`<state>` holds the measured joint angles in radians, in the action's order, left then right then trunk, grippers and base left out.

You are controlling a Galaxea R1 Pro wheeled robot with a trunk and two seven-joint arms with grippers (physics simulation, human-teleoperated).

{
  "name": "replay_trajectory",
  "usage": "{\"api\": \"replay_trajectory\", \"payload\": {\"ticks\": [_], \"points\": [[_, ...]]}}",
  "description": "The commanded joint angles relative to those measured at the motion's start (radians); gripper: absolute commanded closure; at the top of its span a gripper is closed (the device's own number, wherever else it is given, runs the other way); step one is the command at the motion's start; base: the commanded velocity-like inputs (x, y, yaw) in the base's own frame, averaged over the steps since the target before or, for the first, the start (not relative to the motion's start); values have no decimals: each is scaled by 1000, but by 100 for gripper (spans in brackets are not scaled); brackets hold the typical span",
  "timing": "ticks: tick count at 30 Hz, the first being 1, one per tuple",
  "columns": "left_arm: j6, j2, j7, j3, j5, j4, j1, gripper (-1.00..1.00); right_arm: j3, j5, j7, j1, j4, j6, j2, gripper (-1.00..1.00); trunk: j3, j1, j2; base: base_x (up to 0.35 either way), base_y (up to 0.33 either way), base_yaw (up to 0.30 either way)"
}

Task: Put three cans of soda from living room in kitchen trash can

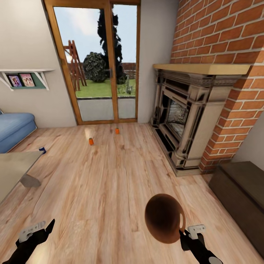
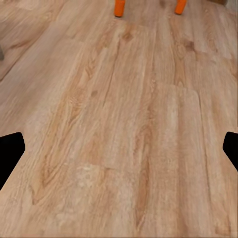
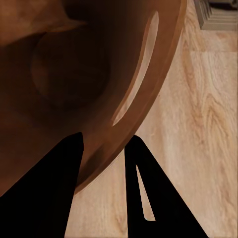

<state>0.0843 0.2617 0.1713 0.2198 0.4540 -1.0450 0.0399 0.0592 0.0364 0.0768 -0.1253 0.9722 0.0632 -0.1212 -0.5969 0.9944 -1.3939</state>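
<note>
Wood-plank floor [image 1: 110, 176] runs from the robot to wood-framed glass doors [image 1: 97, 62] at the far wall of the living room. Right gripper [image 1: 182, 233] sits low at the right of the head view with its jaws clamped on the rim of the trash can [image 1: 163, 218], a round brown bin held clear of the floor and tilted so that its dark inside faces the head camera. In the right wrist view one black finger [image 3: 54, 183] lies inside the bin wall [image 3: 148, 74] and the other outside it, with the wall pinched between them. Left gripper [image 1: 38, 228] hangs low at the left over bare floor; its jaws stand wide apart and hold nothing, and the left wrist view shows the two fingertips [image 2: 11, 148] at opposite edges of the picture. Two orange soda cans stand upright on the floor near the glass doors: the nearer orange can [image 1: 91, 141] toward the left, the farther orange can [image 1: 117, 130] just before the door frame. Both also appear in the left wrist view, nearer [image 2: 119, 8] and farther [image 2: 180, 6]. A dark blue can [image 1: 42, 150] rests on the floor beside the corner of a low tabletop [image 1: 14, 168], near a light-blue sofa [image 1: 14, 128]. A brick fireplace [image 1: 190, 113] occupies the right wall.
</note>
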Motion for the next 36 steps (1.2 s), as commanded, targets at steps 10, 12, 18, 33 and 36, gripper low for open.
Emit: {"api": "replay_trajectory", "payload": {"ticks": [10,12,18,33,36], "points": [[-10,5,179,-2,-40,2,1,-100,-1,3,3,0,2,0,0,100,0,0,0,324,1,0],[-12,6,188,-2,-55,2,1,-100,-1,3,3,0,2,0,0,100,0,0,0,324,31,0],[-15,4,259,-1,-86,3,1,-100,-1,3,3,0,2,0,0,100,0,0,0,324,62,0],[-17,4,287,-1,-92,2,2,-100,-7,6,3,0,2,-4,-1,100,0,0,0,324,68,0],[-17,3,287,-1,-92,2,2,-100,-6,5,3,0,1,-6,-1,100,0,0,0,324,11,0]]}}
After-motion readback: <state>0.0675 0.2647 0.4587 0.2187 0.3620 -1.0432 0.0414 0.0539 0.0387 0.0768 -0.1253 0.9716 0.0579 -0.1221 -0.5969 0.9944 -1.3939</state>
